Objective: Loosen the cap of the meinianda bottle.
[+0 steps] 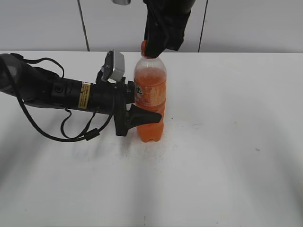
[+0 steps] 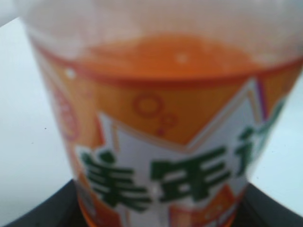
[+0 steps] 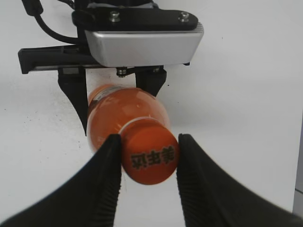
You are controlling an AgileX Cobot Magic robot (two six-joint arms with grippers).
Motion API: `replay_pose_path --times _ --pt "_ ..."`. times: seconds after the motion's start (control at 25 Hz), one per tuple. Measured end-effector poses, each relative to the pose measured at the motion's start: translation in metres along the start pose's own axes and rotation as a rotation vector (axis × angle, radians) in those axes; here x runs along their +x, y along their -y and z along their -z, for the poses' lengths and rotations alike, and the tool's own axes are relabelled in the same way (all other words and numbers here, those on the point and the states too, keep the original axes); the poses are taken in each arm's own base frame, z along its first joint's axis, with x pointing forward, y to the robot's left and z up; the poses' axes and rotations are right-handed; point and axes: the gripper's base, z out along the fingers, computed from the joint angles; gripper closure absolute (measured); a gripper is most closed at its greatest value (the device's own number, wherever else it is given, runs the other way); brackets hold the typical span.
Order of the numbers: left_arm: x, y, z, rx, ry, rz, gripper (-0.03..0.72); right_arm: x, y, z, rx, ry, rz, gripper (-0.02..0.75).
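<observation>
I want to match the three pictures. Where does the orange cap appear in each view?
Exterior view: cap at top centre, mostly hidden by the right gripper.
Left wrist view: not in it.
Right wrist view: lower centre, between the fingers.
Shared landmark: the meinianda bottle.

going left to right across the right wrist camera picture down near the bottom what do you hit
Left finger of the right gripper → the cap of the meinianda bottle → right finger → bare white table.
</observation>
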Motion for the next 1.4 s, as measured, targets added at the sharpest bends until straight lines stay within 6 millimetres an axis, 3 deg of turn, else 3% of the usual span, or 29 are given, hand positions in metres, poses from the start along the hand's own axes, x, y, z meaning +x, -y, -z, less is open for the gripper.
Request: replay_pose_path --times 0.16,0.32,0.4,0.56,0.68,0.8,1.2,1.32,1.4 --pt "0.000 0.000 0.000 0.000 0.000 0.000 0.281 0.000 0.000 0.001 0.002 0.001 -0.012 0.447" --pt "0.000 0.000 0.000 -0.001 0.001 0.003 0.281 -0.001 0.000 0.006 0.011 0.008 -0.120 0.225" --pt "0.000 0.000 0.000 -0.001 0.001 0.003 0.281 -0.003 -0.002 0.016 0.019 0.036 -0.199 0.155" --pt "0.000 0.000 0.000 -0.004 -0.001 0.003 0.281 -0.007 -0.006 0.041 0.041 0.090 -0.415 0.207" --pt "0.000 0.000 0.000 -0.004 -0.002 0.003 0.281 -0.007 -0.006 0.046 0.034 0.103 -0.811 0.246" --pt "0.000 0.000 0.000 -0.004 -0.002 0.003 0.281 -0.004 -0.004 0.043 0.048 0.085 -1.059 0.257" --pt "0.000 0.000 0.000 -0.005 -0.003 0.003 0.281 -0.002 0.000 0.004 -0.008 0.016 -1.172 0.288" --pt "0.000 0.000 0.000 -0.005 -0.003 0.003 0.281 -0.001 0.000 0.001 -0.011 0.011 -1.173 0.337" --pt "0.000 0.000 0.000 -0.005 -0.004 0.003 0.281 -0.001 0.000 0.001 -0.008 0.009 -1.172 0.417"
